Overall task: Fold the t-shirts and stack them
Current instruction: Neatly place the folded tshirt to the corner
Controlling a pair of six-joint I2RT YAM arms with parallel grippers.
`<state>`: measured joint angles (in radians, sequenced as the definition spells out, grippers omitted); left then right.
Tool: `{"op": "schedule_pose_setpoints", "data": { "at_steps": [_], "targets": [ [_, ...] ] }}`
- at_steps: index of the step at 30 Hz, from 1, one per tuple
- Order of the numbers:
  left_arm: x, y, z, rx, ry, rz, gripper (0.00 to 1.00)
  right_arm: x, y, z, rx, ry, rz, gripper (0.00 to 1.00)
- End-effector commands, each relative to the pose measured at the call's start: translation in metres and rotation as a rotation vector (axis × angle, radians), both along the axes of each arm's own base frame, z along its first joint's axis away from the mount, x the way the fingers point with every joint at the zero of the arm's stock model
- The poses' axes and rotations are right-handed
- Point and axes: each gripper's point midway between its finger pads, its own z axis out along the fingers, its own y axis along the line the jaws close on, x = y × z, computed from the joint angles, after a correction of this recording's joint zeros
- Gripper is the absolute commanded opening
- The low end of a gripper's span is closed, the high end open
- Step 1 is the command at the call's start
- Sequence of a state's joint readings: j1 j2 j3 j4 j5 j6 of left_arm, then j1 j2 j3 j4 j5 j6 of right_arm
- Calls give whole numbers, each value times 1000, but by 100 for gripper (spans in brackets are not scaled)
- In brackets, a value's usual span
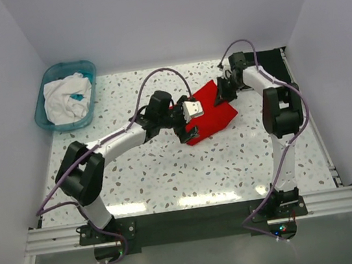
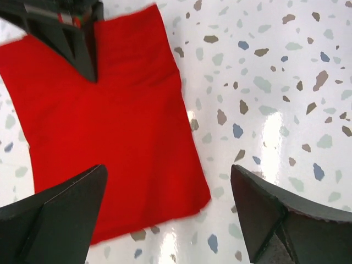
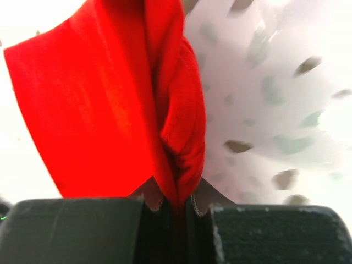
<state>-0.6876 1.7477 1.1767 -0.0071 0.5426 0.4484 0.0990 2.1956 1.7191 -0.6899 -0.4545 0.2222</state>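
Note:
The red t-shirt (image 1: pixel 212 110) lies folded as a rough rectangle at the middle back of the table. My right gripper (image 1: pixel 225 93) is at its far right edge and is shut on a bunched fold of the red cloth (image 3: pixel 176 137), lifting it a little. My left gripper (image 1: pixel 191 130) hovers open over the shirt's near left corner; the left wrist view shows the flat red cloth (image 2: pixel 110 121) between and beyond its spread fingers (image 2: pixel 66 209). The right gripper shows at that view's top left (image 2: pixel 77 38). A black folded t-shirt (image 1: pixel 275 59) lies at the back right, partly hidden by the right arm.
A teal plastic basin (image 1: pixel 47 78) holding white cloth (image 1: pixel 65 98) stands at the back left corner. White walls close in the table on three sides. The speckled tabletop (image 1: pixel 168 172) lies between the shirt and the arm bases.

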Motion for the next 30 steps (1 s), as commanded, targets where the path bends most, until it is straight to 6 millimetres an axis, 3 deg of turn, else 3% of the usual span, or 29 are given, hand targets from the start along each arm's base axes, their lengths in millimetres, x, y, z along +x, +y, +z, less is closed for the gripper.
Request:
{"op": "schedule_pose_setpoints", "data": {
  "at_steps": [1, 3, 4, 6, 7, 10, 15, 18, 30],
  "targets": [
    [-17, 24, 0, 69, 155, 33, 100, 18, -33, 14, -197, -94, 127, 0],
    [-13, 34, -4, 89, 175, 76, 100, 30, -43, 12, -263, -115, 151, 0],
    [-13, 38, -4, 90, 192, 93, 100, 47, -49, 28, -284, -167, 140, 0],
    [-10, 45, -7, 95, 214, 118, 100, 58, -60, 25, -336, -173, 139, 0],
    [-11, 47, -9, 102, 226, 123, 100, 72, -64, 37, -355, -220, 132, 0],
    [-10, 52, -11, 109, 234, 130, 100, 94, -79, 47, -416, -279, 126, 0],
    [-8, 62, -18, 125, 237, 158, 100, 119, -103, 66, -506, -361, 95, 0],
    [-8, 67, -21, 130, 234, 166, 100, 130, -116, 84, -559, -422, 63, 0],
    [-2, 69, -31, 142, 239, 184, 100, 152, -132, 170, -647, -654, 5, 0]
  ]
}}
